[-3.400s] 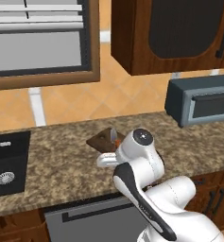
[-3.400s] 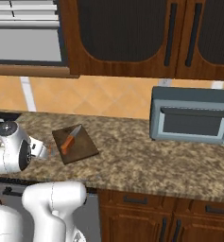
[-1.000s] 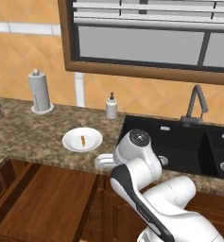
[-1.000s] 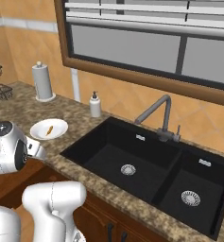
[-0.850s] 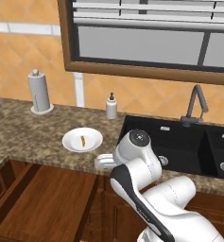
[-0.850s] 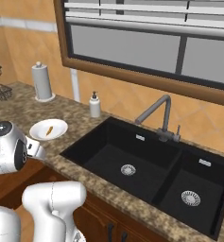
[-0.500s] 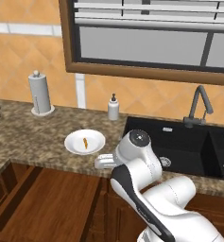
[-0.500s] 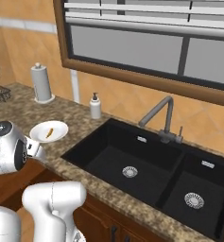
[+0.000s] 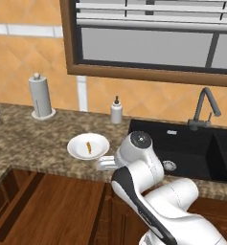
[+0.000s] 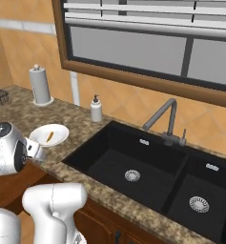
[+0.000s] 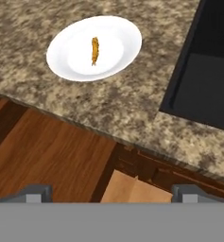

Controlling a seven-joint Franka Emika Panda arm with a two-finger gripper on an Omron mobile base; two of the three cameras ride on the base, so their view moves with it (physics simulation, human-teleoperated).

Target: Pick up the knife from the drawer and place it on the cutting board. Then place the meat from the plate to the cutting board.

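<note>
At the bottom of the hand view the gripper point(image 11: 111, 191) is seen with its fingertips spread wide and nothing held between them, poised over the cabinet fronts below the counter point(image 11: 132, 113) edge. From here a miss is judged the main risk: the meat point(image 11: 94, 50) is so thin and flat that the tips could be closed above it, or it could be pushed across the slick plate point(image 11: 125, 47). The plate itself could be nudged toward the counter edge if contact is made with its rim. Farther up, at the upper left of the hand view, the meat is shown as a small orange-brown strip lying near the middle of the round white plate, just beside the black sink point(image 11: 205, 71).
</note>
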